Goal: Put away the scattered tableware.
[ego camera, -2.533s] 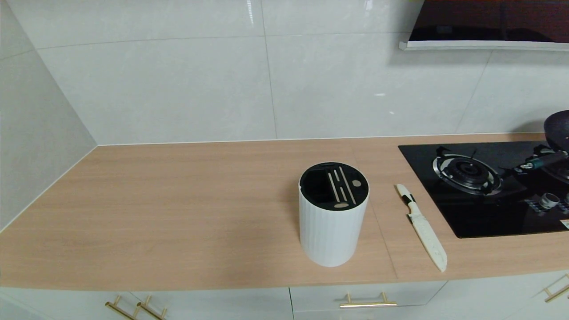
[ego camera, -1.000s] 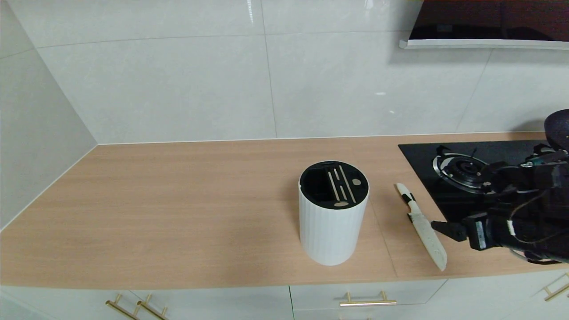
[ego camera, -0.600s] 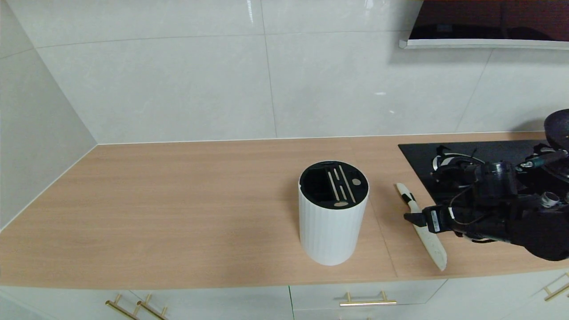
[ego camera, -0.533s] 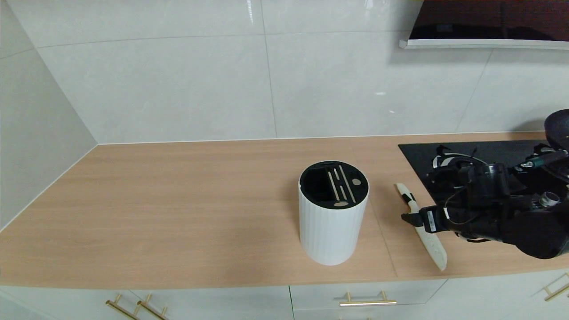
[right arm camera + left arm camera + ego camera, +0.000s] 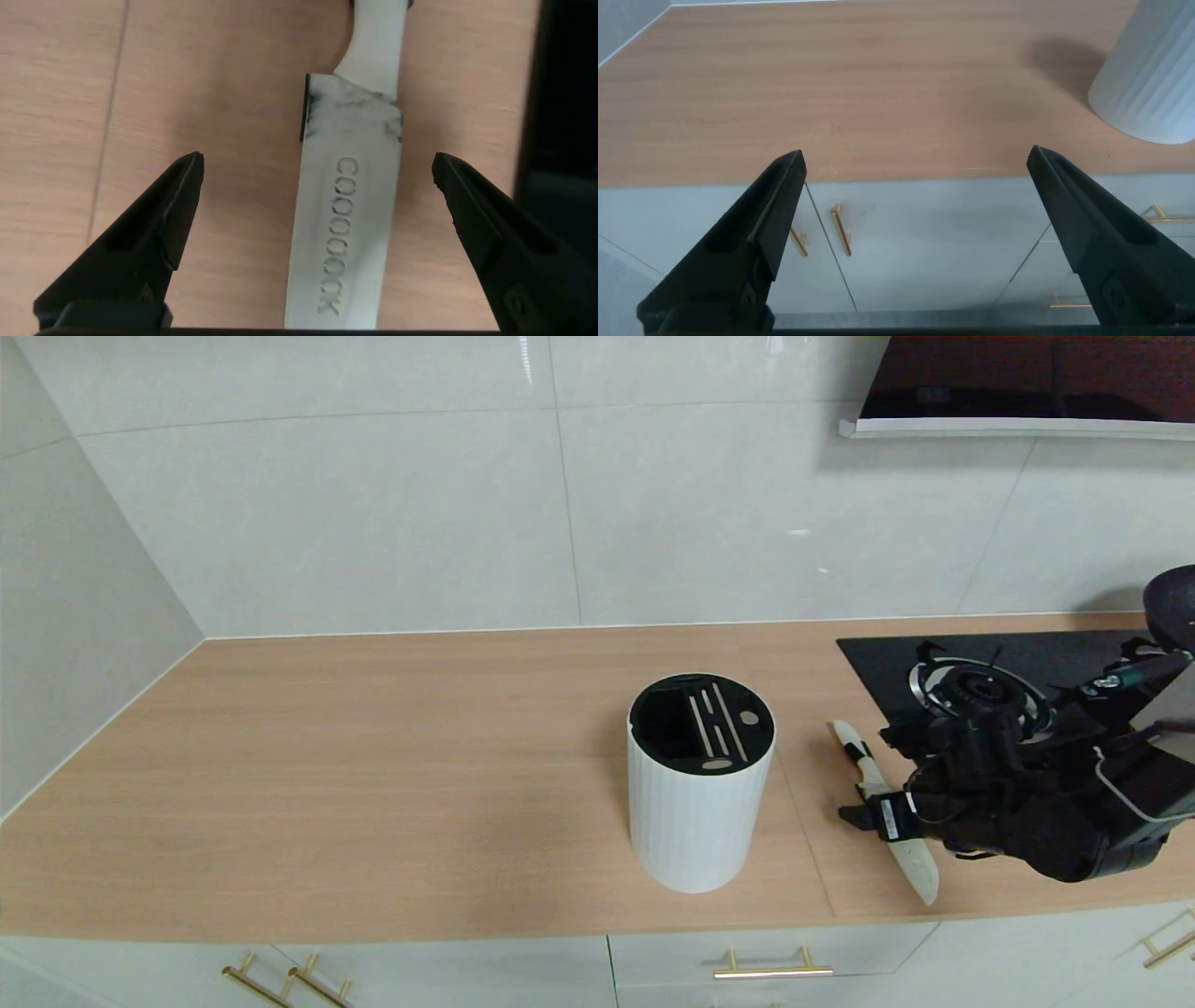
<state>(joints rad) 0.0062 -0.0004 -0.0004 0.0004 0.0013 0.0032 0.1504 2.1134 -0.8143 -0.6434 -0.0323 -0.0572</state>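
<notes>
A white knife (image 5: 917, 869) with a speckled blade and a white-and-black handle lies flat on the wooden counter (image 5: 373, 756), between the holder and the hob. In the right wrist view the knife (image 5: 350, 187) lies straight below my right gripper (image 5: 315, 161), blade between the open fingers, apart from both. My right gripper (image 5: 873, 779) hovers low over the knife's middle. The white ribbed knife holder (image 5: 700, 803) stands upright to its left, black slotted top empty. My left gripper (image 5: 915, 159) stands open in front of the counter, away from the holder (image 5: 1148, 84).
A black gas hob (image 5: 1008, 709) with a burner lies right of the knife, and a dark pan (image 5: 1172, 602) sits at its far right. A tiled wall backs the counter. White drawers with gold handles (image 5: 773, 974) run below the front edge.
My right arm came in from the right, swung left over the knife and settled lower above its blade. The knife and holder have not moved.
</notes>
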